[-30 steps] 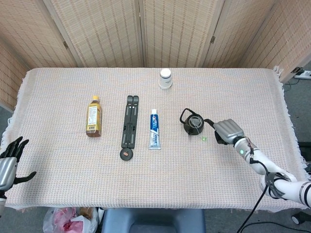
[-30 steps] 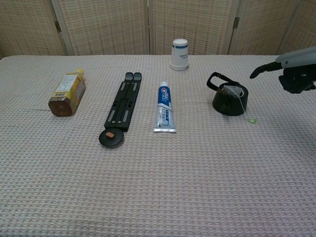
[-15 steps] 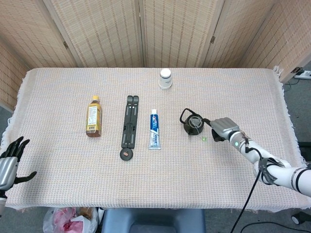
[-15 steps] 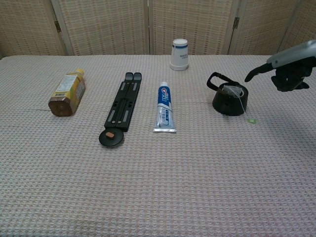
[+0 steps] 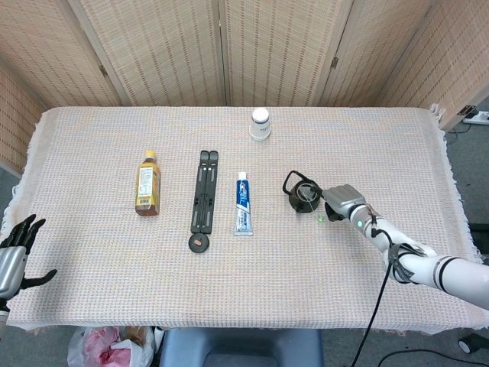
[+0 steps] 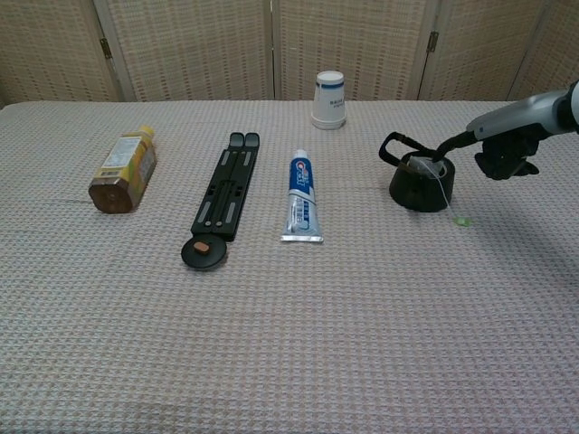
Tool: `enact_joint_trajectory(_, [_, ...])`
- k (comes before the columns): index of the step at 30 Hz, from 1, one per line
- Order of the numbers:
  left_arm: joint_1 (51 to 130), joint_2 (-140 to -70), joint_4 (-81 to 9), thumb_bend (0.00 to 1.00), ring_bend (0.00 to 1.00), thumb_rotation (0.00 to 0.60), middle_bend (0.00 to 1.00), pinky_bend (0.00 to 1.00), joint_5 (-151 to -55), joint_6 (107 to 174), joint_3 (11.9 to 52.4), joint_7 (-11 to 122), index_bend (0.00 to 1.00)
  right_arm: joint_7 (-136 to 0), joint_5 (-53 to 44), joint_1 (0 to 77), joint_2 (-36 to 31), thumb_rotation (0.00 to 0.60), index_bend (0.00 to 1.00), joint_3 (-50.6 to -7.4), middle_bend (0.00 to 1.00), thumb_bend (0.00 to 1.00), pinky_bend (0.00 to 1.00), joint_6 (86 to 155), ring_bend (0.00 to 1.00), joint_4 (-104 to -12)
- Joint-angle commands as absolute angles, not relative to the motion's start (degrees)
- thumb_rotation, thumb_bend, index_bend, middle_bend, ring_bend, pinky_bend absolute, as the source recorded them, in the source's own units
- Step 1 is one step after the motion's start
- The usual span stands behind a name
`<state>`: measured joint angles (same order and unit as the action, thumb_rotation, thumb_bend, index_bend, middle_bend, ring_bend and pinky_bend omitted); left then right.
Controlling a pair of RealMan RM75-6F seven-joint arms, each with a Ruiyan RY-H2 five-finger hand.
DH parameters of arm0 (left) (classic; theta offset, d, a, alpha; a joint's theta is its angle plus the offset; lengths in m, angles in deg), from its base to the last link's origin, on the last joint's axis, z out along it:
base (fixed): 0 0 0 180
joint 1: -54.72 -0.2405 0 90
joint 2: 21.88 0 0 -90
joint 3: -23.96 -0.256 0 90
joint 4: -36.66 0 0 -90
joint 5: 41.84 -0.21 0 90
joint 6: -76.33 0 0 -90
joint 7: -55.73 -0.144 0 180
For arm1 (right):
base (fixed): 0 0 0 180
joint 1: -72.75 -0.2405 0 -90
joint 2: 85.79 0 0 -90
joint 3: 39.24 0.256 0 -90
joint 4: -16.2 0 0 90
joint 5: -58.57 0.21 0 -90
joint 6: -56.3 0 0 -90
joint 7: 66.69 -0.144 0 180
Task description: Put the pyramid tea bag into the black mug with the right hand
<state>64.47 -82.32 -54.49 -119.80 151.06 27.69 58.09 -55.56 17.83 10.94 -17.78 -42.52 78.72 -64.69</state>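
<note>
My right hand (image 6: pixel 503 152) hovered just right of the black mug (image 6: pixel 421 182), fingers curled on nothing, tea bag (image 6: pixel 431 165) already inside.

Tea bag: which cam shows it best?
Chest view. The tea bag shows pale inside the black mug, its string running over the rim to the green tag. Head view shows the bag, string and tag too, but smaller.

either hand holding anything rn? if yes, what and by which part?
Nothing visibly held. Right hand is beside the black mug, one finger reaching over its rim; the tea bag's tag lies on the table. Left hand is open, empty.
</note>
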Motion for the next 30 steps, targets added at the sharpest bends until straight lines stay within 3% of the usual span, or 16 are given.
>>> enact_joint_trajectory(1, [64.5,-82.3,-54.5,0.22,0.0,0.6,0.0,0.25,-119.8,151.1,27.7,58.2,0.0,-56.2,17.7,10.6,-17.1,0.6,0.01,-42.6,0.94,1.0,0.7,78.5,0.76,-64.1])
enact_joint_trajectory(19, [64.4,-81.9,-54.2,0.22,0.0,0.6,0.0,0.25,-120.2,151.3,27.7,59.5,0.0,-58.7,16.9,8.6,-12.8,0.6,0.01,-44.8,0.94,1.0,0.7,76.2,0.76,-58.9])
enact_joint_trajectory(24, [64.3,-81.9,-54.3,0.22,0.0,0.6,0.0,0.25,-120.7,151.7,27.5,59.5,0.0,-60.5,15.3,10.0,-16.6,0.6,0.01,-43.3,0.94,1.0,0.7,79.8,0.76,-63.7])
enact_joint_trajectory(30, [63.7,-82.2,-54.9,0.22,0.0,0.6,0.0,0.25,-121.6,153.1,27.2,58.3,0.0,-63.0,10.2,14.9,-26.7,0.6,0.01,-41.3,0.92,0.96,0.7,87.9,0.76,-75.8])
